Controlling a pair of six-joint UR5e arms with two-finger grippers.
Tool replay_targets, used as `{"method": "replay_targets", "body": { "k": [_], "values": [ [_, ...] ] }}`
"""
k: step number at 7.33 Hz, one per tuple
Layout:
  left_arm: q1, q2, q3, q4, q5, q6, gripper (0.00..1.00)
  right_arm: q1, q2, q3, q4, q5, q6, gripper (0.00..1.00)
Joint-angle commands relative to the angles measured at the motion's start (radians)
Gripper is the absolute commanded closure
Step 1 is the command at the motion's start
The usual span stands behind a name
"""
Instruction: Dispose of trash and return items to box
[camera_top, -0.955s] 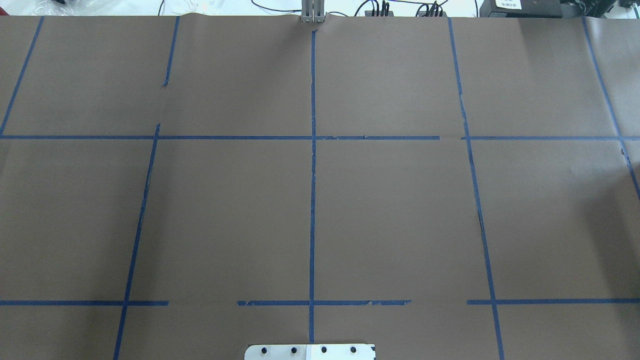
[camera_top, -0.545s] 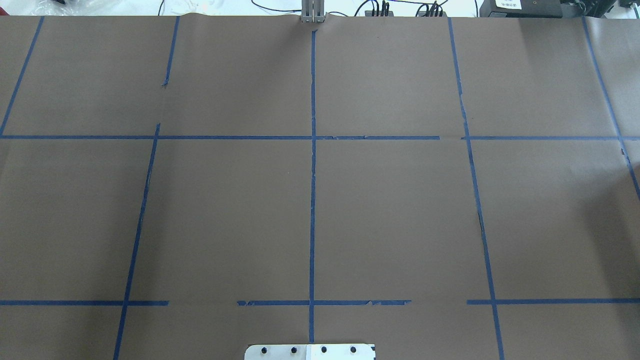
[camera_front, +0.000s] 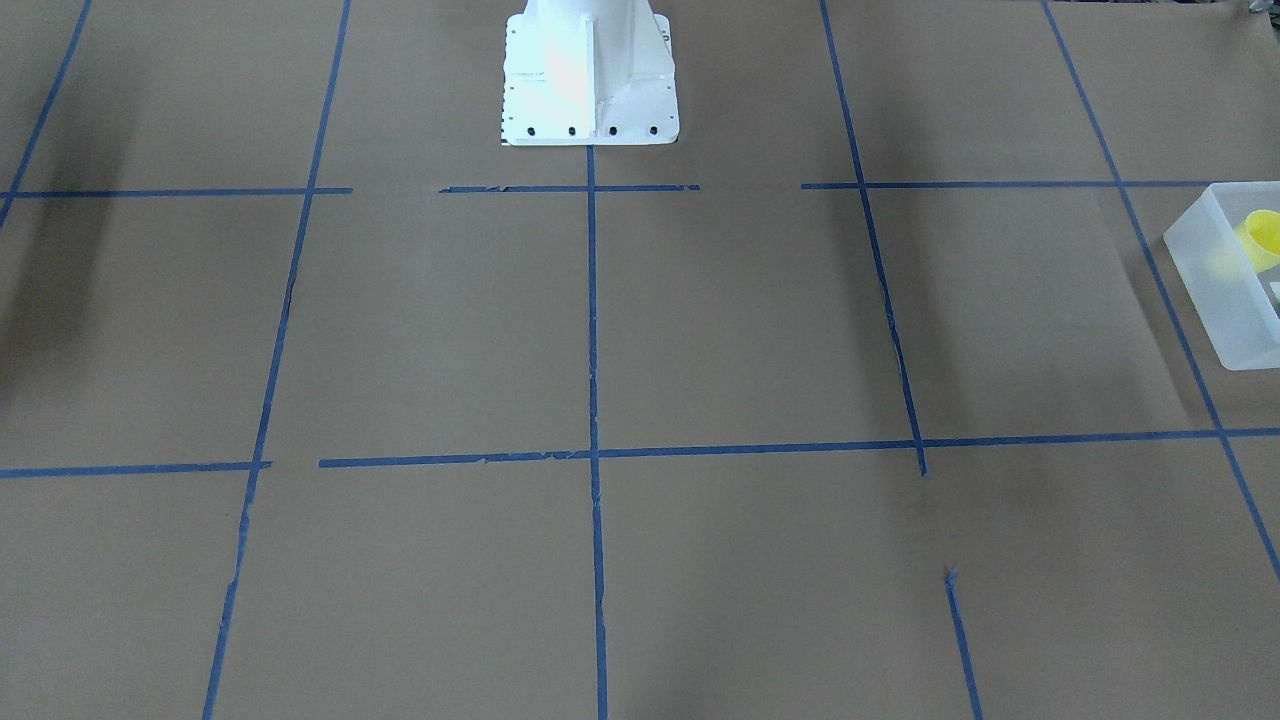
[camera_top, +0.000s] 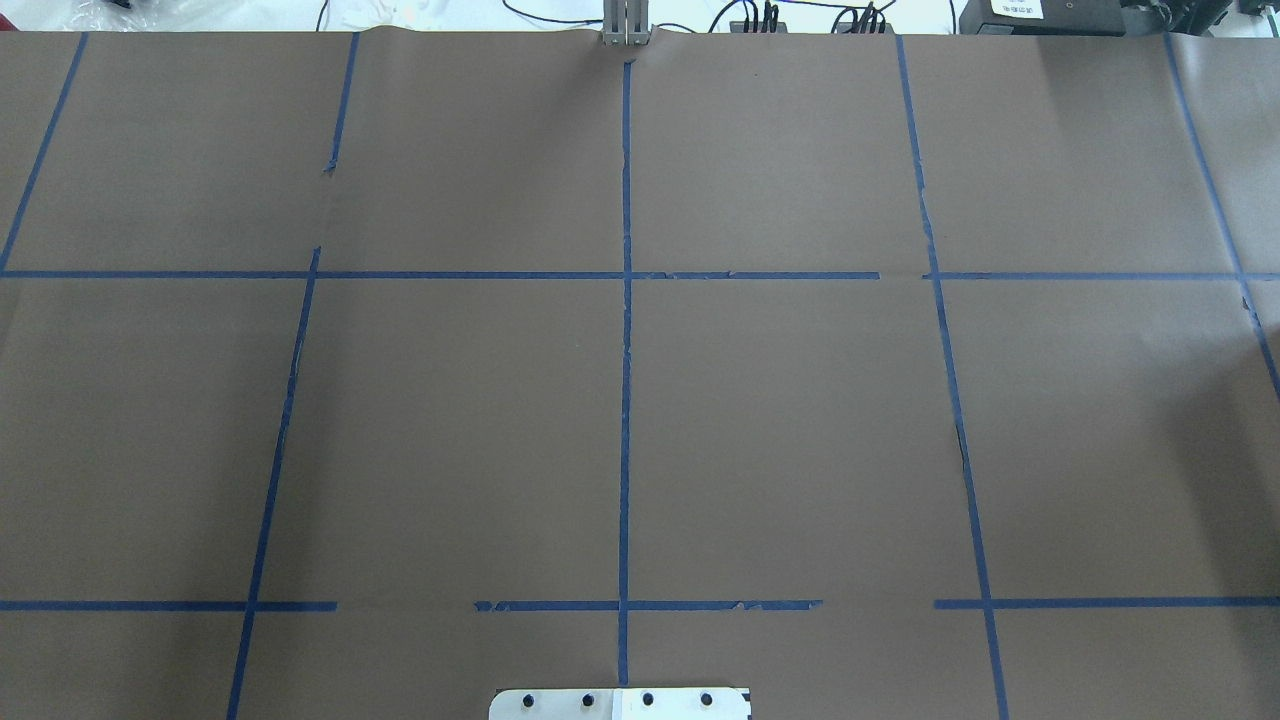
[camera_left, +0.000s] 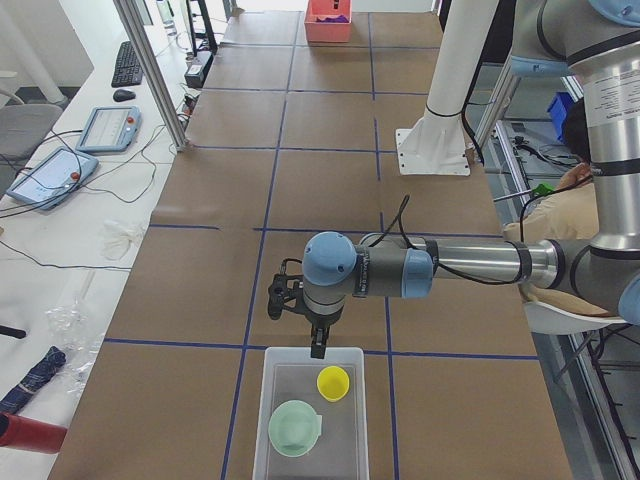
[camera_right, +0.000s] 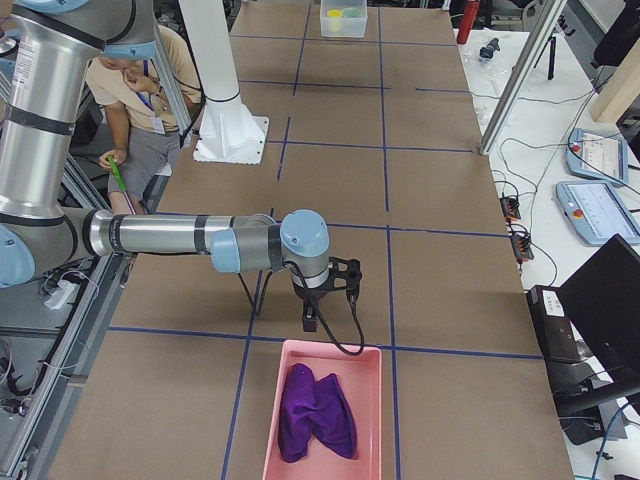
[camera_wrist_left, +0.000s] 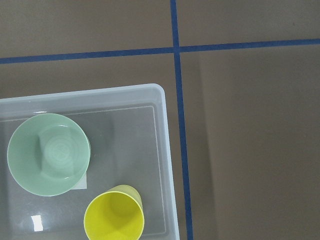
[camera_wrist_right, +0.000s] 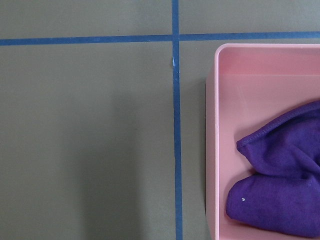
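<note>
The small yellow cup (camera_wrist_left: 114, 218) stands upright inside the frosted white box (camera_wrist_left: 165, 150), next to a round pale green bowl (camera_wrist_left: 48, 154). Cup (camera_left: 333, 383) and box (camera_left: 276, 400) also show in the exterior left view, and at the right edge of the front-facing view (camera_front: 1262, 238). My left gripper (camera_left: 318, 350) points down just above the box's edge nearest the table's middle. My right gripper (camera_right: 310, 324) points down just before a pink bin (camera_right: 372, 400) that holds a purple cloth (camera_right: 315, 412). Neither gripper's fingers show in the wrist views, so I cannot tell if they are open or shut.
The brown table is marked with blue tape lines (camera_top: 625, 350). The robot's white base (camera_front: 588, 75) stands at the table's middle edge. An operator (camera_right: 140, 100) sits behind the robot. Tablets and cables (camera_left: 60, 165) lie along the far side table.
</note>
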Motion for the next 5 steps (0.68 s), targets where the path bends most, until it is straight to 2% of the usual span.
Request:
{"method": "replay_targets", "body": {
  "k": [1,5],
  "values": [
    [-0.002,0.003,0.000,0.000,0.001,0.000,0.00,0.000,-0.002,-0.003,0.003,0.000,-0.002,0.00],
    [-0.005,0.010,-0.013,0.000,0.002,0.000,0.00,0.000,-0.003,-0.003,0.007,0.000,-0.002,0.00]
  ]
}}
